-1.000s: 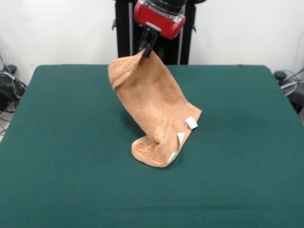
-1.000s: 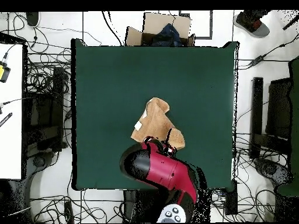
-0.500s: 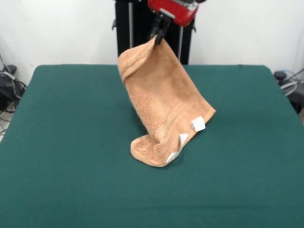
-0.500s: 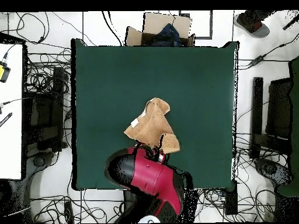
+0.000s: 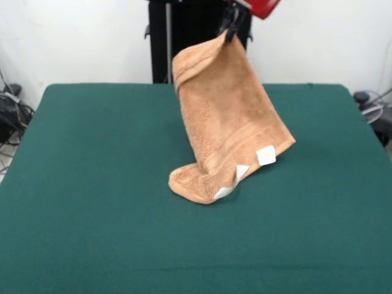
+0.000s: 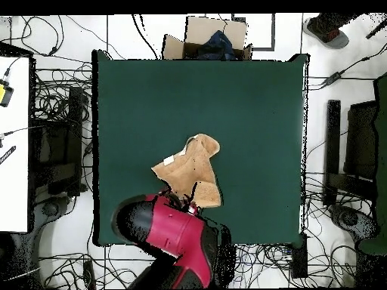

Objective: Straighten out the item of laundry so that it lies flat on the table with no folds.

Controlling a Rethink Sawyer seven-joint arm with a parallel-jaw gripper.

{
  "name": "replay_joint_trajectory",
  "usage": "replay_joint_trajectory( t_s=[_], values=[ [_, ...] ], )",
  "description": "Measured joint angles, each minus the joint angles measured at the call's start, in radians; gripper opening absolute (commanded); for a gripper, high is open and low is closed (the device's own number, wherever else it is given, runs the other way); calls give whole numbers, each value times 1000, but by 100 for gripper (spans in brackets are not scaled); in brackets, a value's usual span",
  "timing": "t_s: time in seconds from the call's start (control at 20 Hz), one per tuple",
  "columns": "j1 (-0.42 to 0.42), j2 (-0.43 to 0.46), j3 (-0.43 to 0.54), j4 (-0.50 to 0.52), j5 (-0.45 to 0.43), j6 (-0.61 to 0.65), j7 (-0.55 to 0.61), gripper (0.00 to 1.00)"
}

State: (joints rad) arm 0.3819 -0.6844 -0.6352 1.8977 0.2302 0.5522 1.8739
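Towel hoisted by one corner, lower end on the bench

The tool point(image 5: 231, 27) is clenched on the top corner of the towel point(image 5: 229, 125), which hangs as a doubled, slanting sheet; its lower end rests in a rolled heap on the green bench point(image 5: 92, 184), near the middle, with two white tags point(image 5: 266, 155) at the low edge. Seen from overhead, the cloth point(image 6: 193, 168) lies just beyond the red arm point(image 6: 178, 234). It looks soft, limp and light: thick terry that sags under its own weight and probably drags on the felt-like top rather than sliding. A corner or border band seems the best hold; pinching mid-cloth would likely bunch it.
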Motion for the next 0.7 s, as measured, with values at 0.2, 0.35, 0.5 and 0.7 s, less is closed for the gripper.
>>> replay_joint_trajectory(
  t_s=[0.2, 0.35, 0.5, 0.7],
  values=[
    [56, 1, -7, -12, 45, 64, 80, 0],
    [77, 3, -8, -15, 64, 81, 123, 0],
    [97, 8, -8, -23, 83, 90, 175, 0],
    [129, 31, -8, -44, 113, 91, 256, 0]
  ],
)
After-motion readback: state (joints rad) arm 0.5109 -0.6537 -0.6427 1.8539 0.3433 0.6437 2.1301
